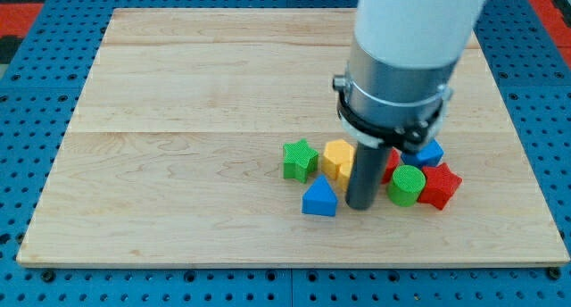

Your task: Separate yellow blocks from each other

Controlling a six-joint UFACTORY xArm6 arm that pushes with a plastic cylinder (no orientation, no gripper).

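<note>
My tip (361, 205), a bare rod with no claw to open or close, sits near the board's bottom edge, touching the yellow block (337, 159). The second yellow shows plainly beside it, so I should push sideways slowly, avoiding the blue triangle (319, 198).

No words, numbers, labels or signs to read anywhere. Pale wooden board (178, 120): plain wood, no print. Small coloured blocks: plain, no letters. Grey and white robot arm (401, 66): no brand showing. Blue table with holes (27, 164): no writing.
</note>
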